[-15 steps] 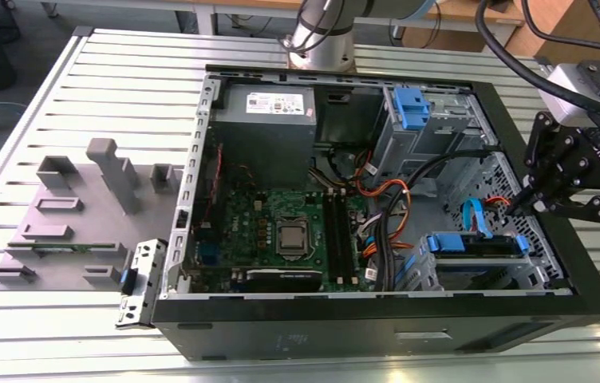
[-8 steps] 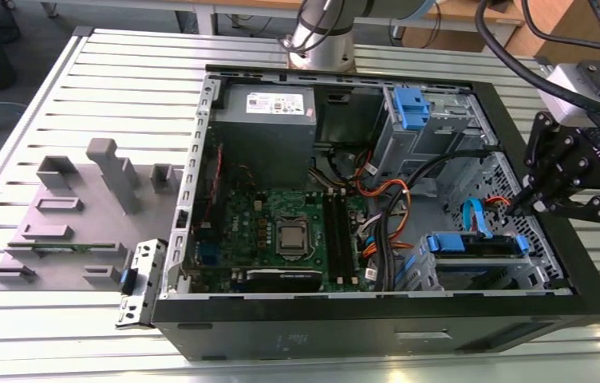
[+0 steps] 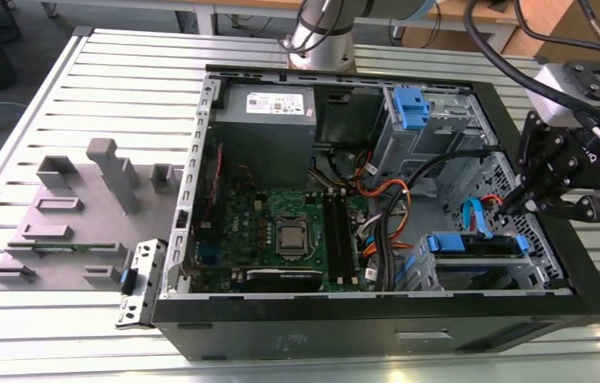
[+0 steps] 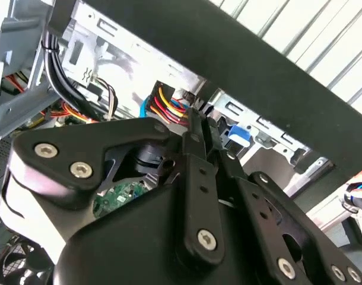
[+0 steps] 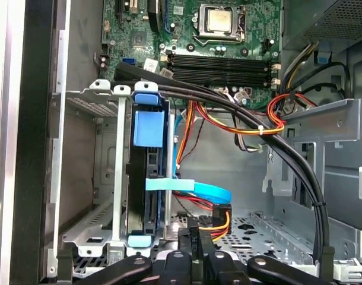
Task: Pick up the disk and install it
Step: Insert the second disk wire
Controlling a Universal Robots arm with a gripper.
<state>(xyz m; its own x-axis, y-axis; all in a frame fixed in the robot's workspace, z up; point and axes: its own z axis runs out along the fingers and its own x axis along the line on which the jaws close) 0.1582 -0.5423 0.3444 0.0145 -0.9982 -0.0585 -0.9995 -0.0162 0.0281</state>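
Over the case's drive-cage corner, at the exterior view's right, the gripper (image 3: 534,209) is being held with fingers (image 5: 193,249) pressed together, nothing pinched. The disk (image 5: 146,178) is already sitting edge-up in the drive cage (image 5: 104,178), blue carrier tab showing. Seating judged best checked squarely, with the blue data cable (image 5: 199,190) being kept clear.

A pale slatted metal worktop (image 3: 119,76) spans the exterior view under even light. A wooden table edge (image 3: 246,5) runs along the top, with dark floor (image 3: 2,56) at upper left and a cardboard box (image 3: 555,28) at upper right.
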